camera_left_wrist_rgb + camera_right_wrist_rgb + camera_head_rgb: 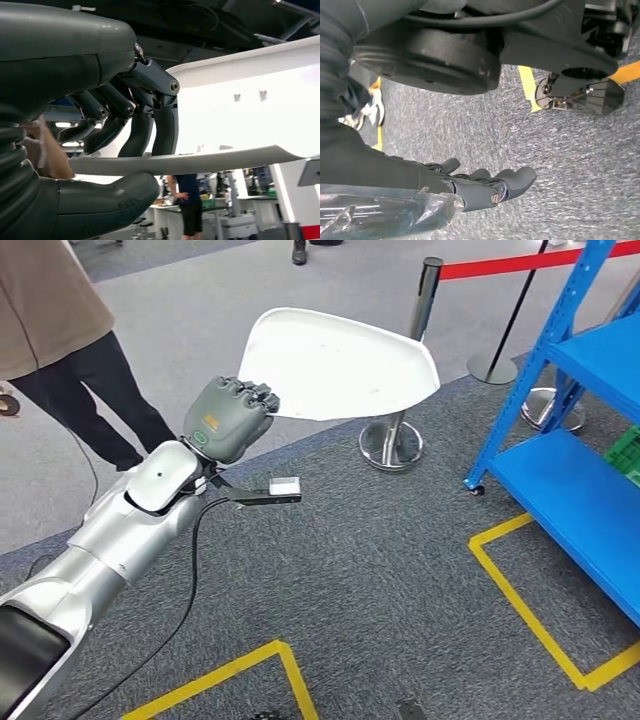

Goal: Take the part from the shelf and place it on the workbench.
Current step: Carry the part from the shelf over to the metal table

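Left hand: my left hand (pixel 226 418) grips the white part (pixel 340 365) by its edge, thumb under, fingers (pixel 165 127) over.
Part: smooth, thin, curved white panel, held above grey carpet (pixel 362 570).
Right hand: my right hand (pixel 486 187) hangs with fingers loosely extended, holding nothing.
Beyond: blue shelf (pixel 581 490), a person (pixel 68 330).

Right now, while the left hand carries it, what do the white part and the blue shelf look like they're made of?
The white part looks like moulded plastic with a smooth, slightly glossy finish: a thin curved shell of even colour, its slim edge showing between the left hand's fingers and thumb; painted sheet metal can't be ruled out. The blue shelf looks like painted steel: perforated angle uprights and flat, evenly coated decks.
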